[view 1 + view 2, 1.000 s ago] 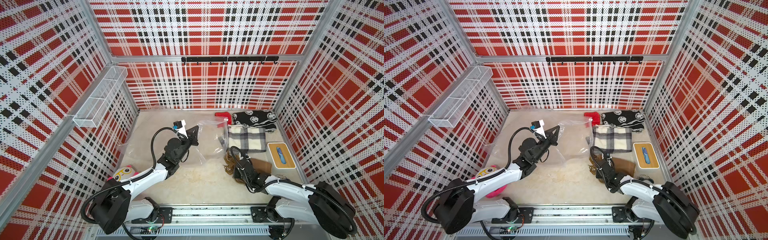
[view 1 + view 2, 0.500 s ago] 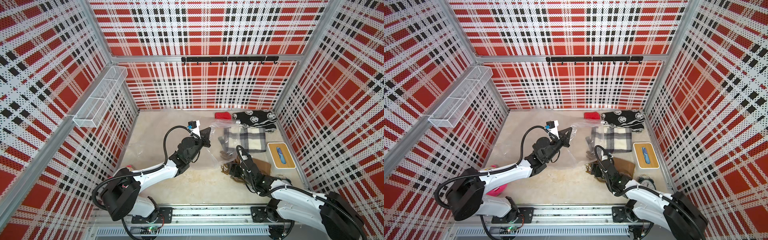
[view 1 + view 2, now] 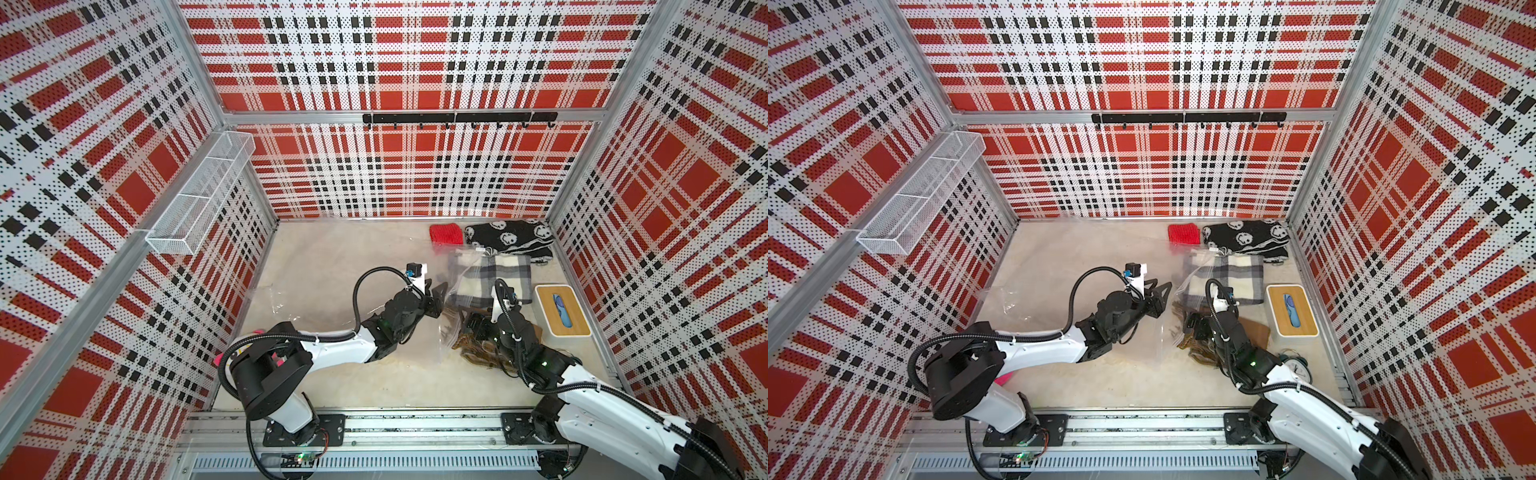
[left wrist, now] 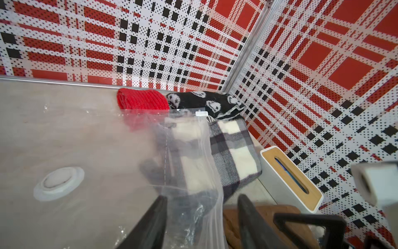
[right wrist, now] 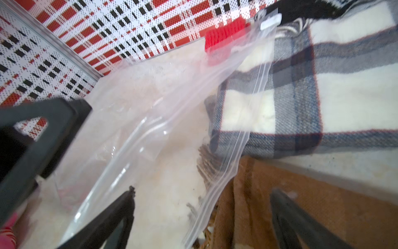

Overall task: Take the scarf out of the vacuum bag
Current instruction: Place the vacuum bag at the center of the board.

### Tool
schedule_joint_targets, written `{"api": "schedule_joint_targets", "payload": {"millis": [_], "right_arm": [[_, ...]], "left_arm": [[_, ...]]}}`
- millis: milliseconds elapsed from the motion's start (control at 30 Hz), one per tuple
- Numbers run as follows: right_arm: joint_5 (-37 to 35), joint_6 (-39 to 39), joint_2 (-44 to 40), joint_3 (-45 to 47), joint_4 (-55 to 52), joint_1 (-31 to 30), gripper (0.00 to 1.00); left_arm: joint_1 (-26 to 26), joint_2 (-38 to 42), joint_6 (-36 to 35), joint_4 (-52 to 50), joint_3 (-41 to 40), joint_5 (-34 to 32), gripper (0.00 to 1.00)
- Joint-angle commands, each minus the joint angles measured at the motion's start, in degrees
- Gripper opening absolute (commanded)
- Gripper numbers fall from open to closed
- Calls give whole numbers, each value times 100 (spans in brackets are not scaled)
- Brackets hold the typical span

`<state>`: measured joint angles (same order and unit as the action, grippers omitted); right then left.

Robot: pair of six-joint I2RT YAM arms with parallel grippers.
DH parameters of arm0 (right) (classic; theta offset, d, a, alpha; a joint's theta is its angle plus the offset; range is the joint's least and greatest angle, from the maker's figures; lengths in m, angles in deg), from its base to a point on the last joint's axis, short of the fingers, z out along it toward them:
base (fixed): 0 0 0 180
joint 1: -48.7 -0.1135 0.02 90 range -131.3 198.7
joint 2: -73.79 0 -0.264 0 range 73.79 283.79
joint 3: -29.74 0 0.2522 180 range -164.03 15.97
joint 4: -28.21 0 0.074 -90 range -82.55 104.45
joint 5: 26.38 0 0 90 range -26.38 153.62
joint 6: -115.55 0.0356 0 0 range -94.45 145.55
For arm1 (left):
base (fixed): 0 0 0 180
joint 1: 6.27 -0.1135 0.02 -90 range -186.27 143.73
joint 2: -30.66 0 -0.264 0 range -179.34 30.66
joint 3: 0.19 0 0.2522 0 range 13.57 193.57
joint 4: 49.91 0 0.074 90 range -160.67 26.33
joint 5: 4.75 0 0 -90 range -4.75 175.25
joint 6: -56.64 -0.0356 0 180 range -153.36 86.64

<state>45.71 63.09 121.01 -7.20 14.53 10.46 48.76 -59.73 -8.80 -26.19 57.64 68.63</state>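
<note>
While the vacuum bag (image 3: 291,305) lies mid-frame, the left gripper (image 3: 441,293) stands open at its zip edge, holding nothing; right of it the brown scarf (image 3: 473,355) is fully out, lying on the counter, under the wide-open right gripper (image 5: 204,194); next, I think: leave the scarf, lay the bag down

The beige counter (image 3: 332,253) is carrying a clear vacuum bag (image 4: 97,140), its right edge overlapping a plaid cloth (image 3: 505,276). A red knit piece (image 3: 446,234) and a black skull-patterned cloth (image 3: 509,237) are lying far right. A brown fringed scarf (image 3: 1254,332), a wooden-topped box (image 3: 561,309) and a clock (image 3: 1295,365) are sitting near right.
</note>
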Motion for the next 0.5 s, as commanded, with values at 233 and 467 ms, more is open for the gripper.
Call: {"api": "schedule_joint_targets", "payload": {"millis": [233,467], "right_arm": [[1135,-505,1333,-1212,319,1297,98],[1721,-781,3156,-1937,891,1472,83]], "left_arm": [[575,-877,-76,180,107,0,56],[676,-1730,191,683,180,328,54]]}}
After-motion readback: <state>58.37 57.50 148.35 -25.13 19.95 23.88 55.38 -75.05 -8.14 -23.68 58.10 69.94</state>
